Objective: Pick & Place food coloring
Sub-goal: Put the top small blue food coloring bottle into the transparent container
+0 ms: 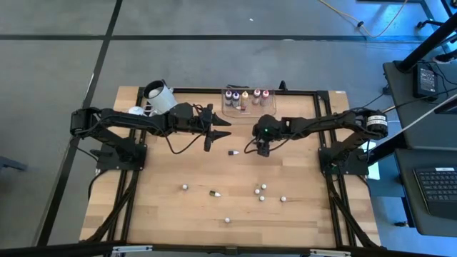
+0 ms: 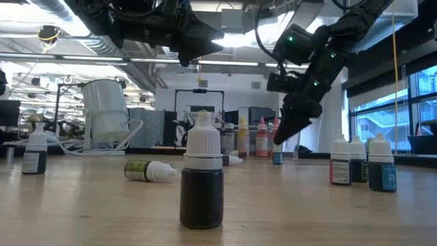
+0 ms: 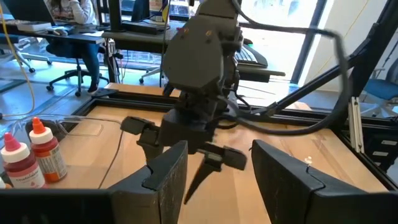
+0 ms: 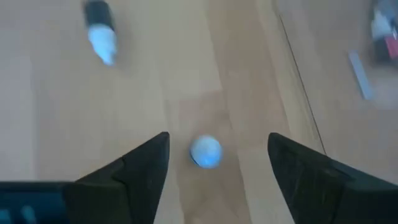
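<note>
Wooden table (image 1: 164, 207) carrying scattered food coloring bottles; one bottle (image 4: 206, 152) stands upright directly beneath the right gripper (image 4: 217, 163), untouched, between fingers spread apart. Another bottle (image 4: 100, 32) lies on its side nearby. Left gripper (image 3: 219, 171) hovers above the table, fingers apart, empty.

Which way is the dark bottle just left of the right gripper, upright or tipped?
Tipped. The dark bottle lies on its side on the table, its pale cap pointing toward the bottom of the right wrist view. The right gripper hangs open beside it.

Food coloring bottles (image 1: 245, 96) upright in tub; others scattered.
</note>
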Robot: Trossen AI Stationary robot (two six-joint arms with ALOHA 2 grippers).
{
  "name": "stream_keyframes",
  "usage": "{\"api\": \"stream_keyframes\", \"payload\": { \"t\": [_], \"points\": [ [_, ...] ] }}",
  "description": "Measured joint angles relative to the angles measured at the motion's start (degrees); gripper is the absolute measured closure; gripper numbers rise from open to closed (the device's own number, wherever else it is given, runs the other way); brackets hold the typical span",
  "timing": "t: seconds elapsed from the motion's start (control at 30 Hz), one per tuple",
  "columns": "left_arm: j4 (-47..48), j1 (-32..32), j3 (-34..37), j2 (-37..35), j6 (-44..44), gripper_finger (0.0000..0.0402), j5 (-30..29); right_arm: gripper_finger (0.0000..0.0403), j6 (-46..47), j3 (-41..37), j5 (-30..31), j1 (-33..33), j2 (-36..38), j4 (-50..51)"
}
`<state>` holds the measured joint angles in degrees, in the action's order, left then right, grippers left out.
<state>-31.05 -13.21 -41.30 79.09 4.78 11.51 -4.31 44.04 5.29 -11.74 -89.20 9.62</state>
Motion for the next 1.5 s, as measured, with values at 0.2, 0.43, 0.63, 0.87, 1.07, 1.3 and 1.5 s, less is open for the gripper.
{"api": "stream_keyframes", "payload": {
  "t": [0.2,0.43,0.63,0.87,1.07,1.3,1.5],
  "points": [
    [0.0,0.0,0.0,0.0,0.0,0.0225,0.0,0.0143,1.2,-1.6,-2.1,0.0,-0.1,-1.9],
    [0.0,0.0,0.0,0.0,0.0,0.0227,0.0,0.0171,1.2,-3.6,-2.3,0.0,-0.7,-7.1],
    [0.0,0.0,0.0,0.0,0.0,0.0224,0.0,0.0204,2.3,-4.1,-2.3,-0.2,-0.7,-7.2],
    [0.0,0.0,0.0,0.0,0.0,0.0228,0.0,0.0251,2.3,-4.1,-2.3,-0.2,-0.7,-7.4],
    [0.0,0.0,0.0,0.0,0.0,0.0224,0.0,0.031,2.6,-4.1,-2.3,-0.2,-0.7,-7.0],
    [0.0,0.0,0.0,0.0,0.0,0.0228,0.0,0.0351,2.2,-4.1,-2.3,-0.2,-0.7,-7.5],
    [0.0,0.0,0.0,0.0,0.0,0.0225,0.0,0.0349,-0.4,0.3,-2.3,-0.3,2.2,-5.7]
  ]
}}
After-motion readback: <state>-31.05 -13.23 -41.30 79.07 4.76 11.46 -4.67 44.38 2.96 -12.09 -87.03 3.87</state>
